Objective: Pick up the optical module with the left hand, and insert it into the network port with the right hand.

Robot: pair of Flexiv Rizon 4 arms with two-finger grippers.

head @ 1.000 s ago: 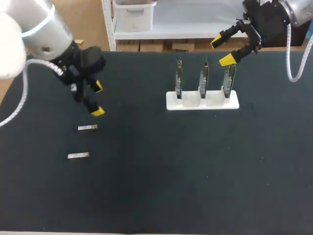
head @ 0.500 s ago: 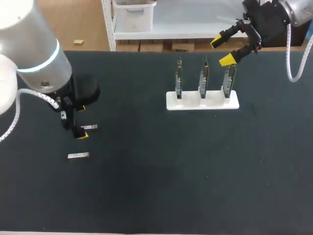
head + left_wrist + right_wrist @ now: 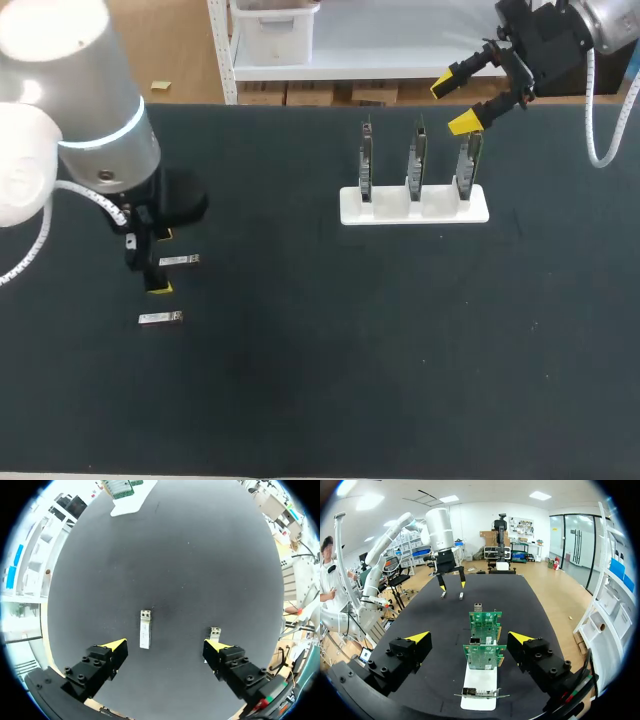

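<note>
Head view: the left gripper [image 3: 160, 262] hung low over the black table [image 3: 320, 380], fingers spread, with one end of the optical module [image 3: 179, 260] lying between them. A second module [image 3: 160, 318] lay near it. The right gripper [image 3: 455, 104], fingers apart, stood above the white stand [image 3: 414, 205] of circuit boards [image 3: 413, 160].

Left wrist view: the optical module [image 3: 145, 629] lay flat between the spread fingers, touching neither. The second module [image 3: 214, 631] was just beside one fingertip.

Right wrist view: the right gripper [image 3: 469, 637] gaped wide over the circuit boards [image 3: 485, 622].
</note>
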